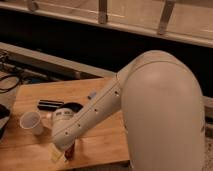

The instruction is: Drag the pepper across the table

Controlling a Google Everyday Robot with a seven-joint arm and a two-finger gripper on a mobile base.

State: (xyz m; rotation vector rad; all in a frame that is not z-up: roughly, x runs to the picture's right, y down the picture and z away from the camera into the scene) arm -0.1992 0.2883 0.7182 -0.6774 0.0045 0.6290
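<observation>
The robot's gripper (62,154) is seen lowered near the front edge of the light-brown wooden plank table (105,137); whether it is spread or pinching cannot be told. The small, glossy dark-red pepper (70,150) is found just beside it (partly hidden by the white arm (95,112)).

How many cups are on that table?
1: a white cup near the table's left edge, up-left of the gripper, which is beside the pepper. The arm may hide others.
</observation>
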